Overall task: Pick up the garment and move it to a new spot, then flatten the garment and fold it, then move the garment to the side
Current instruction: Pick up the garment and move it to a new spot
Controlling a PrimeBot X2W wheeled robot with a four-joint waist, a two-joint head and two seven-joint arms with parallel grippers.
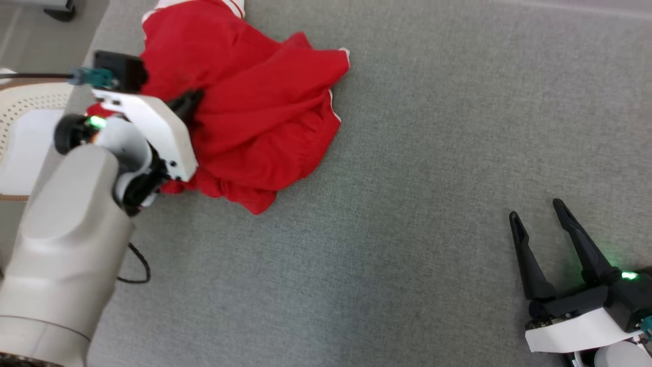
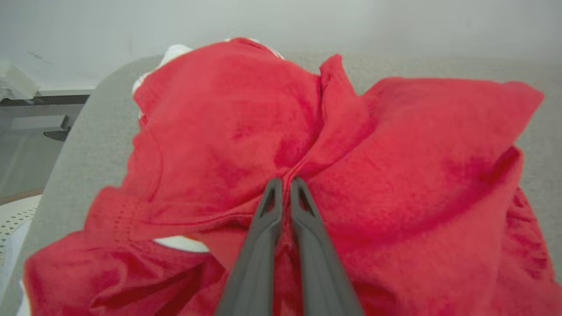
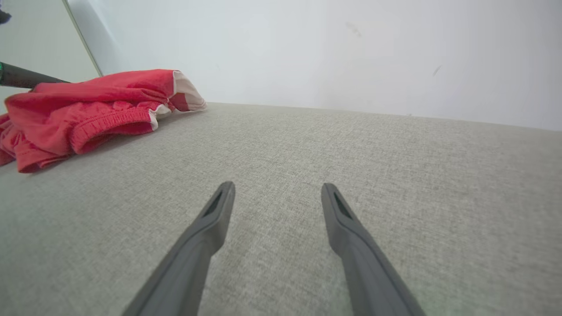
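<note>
Your left gripper pinches a fold of the single red garment, while your right gripper stands spread wide above the grey surface.

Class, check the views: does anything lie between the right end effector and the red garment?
Nothing visible does. Bare grey surface runs from the right end effector to the red garment.
</note>
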